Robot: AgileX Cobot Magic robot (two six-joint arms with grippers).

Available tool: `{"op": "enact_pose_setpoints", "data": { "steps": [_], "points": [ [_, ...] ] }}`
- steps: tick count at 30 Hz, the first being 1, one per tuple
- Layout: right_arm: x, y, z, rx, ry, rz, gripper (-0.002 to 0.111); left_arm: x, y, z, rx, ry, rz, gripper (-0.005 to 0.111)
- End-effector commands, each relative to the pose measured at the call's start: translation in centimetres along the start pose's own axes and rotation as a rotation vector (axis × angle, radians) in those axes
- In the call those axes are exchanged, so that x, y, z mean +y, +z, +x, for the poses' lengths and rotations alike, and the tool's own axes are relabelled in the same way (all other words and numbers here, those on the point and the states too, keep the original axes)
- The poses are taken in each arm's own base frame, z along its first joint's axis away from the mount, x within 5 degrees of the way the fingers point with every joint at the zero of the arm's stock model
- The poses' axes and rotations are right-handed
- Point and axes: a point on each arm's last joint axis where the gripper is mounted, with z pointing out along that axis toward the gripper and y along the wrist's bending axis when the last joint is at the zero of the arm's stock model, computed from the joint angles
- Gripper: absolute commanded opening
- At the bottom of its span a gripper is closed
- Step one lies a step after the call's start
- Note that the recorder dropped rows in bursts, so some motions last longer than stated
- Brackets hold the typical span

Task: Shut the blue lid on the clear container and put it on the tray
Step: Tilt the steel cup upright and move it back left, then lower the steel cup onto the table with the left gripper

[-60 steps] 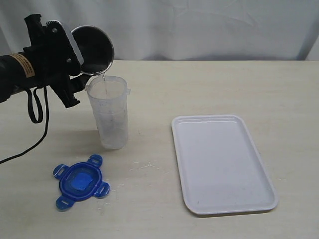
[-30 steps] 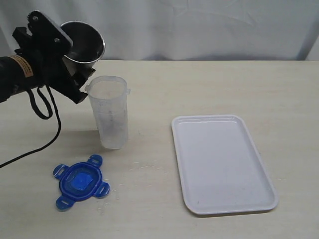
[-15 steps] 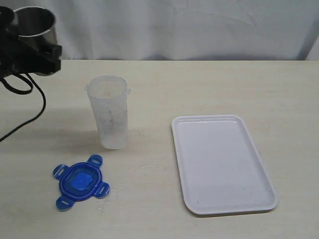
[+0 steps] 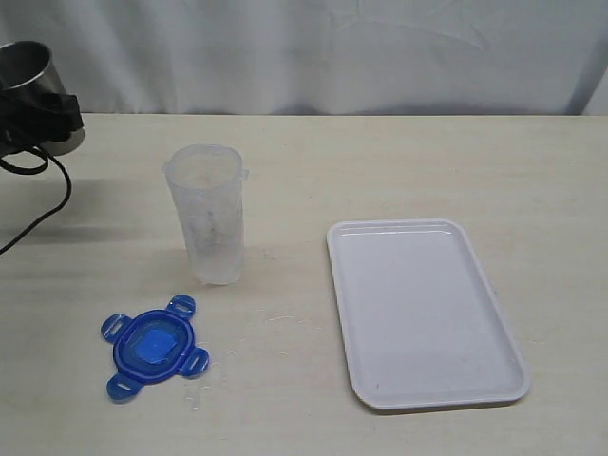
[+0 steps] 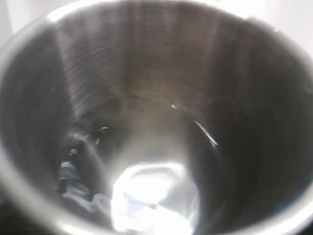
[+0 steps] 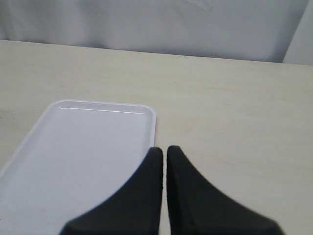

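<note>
Nearest the exterior camera, the blue lid lies flat on the table, front left, with its four snap flaps spread outward and its lighter blue centre facing up. It is off the clear container and touches nothing else. A few faint droplets mark the tabletop just beside it.

The tray, white with a low rim, lies flat to the right, well apart from the lid. Nothing rests on it.

Further back, the clear container stands upright on the table behind the lid and left of the tray. It touches neither, and its mouth is open. It holds clear liquid poured from the metal cup.

The right gripper appears only in its own wrist view. Its jaws are pressed together with nothing between them. It hangs over bare tabletop, and one end of the tray shows close by.

At the far left edge, back from the container, the left gripper grips a metal cup. Its jaws are spread to the cup's width and clamped on the wall. The cup is upright with its mouth up. The left wrist view looks straight down into the cup, where a bright wet sheen shows at the bottom. A black cable loops below the arm.

A white curtain closes the background.
</note>
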Motion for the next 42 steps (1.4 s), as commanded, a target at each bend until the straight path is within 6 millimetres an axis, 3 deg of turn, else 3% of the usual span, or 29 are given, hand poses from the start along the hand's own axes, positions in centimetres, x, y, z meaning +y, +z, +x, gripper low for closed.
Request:
{"op": "enact_pose_setpoints", "data": {
  "steps": [1, 10, 16, 27, 42],
  "points": [
    [0.0, 0.0, 0.0, -0.008, 0.0, 0.008, 0.004, 0.6, 2.5, 0.1, -0.012, 0.005, -0.007, 0.0],
    [0.0, 0.0, 0.0, -0.008, 0.0, 0.008, 0.004, 1.1, 5.1, 1.6, 0.004, 0.07, -0.008, 0.0],
    [0.0, 0.0, 0.0, -0.008, 0.0, 0.008, 0.004, 1.1, 5.2, 1.7, 0.006, 0.065, -0.009, 0.0],
    [0.0, 0.0, 0.0, -0.008, 0.0, 0.008, 0.004, 1.4, 5.8, 3.8, 0.063, 0.058, -0.013, 0.0],
    [0.0, 0.0, 0.0, -0.008, 0.0, 0.008, 0.004, 1.6, 5.7, 4.4, 0.136, 0.07, -0.029, 0.0]
  ]
}}
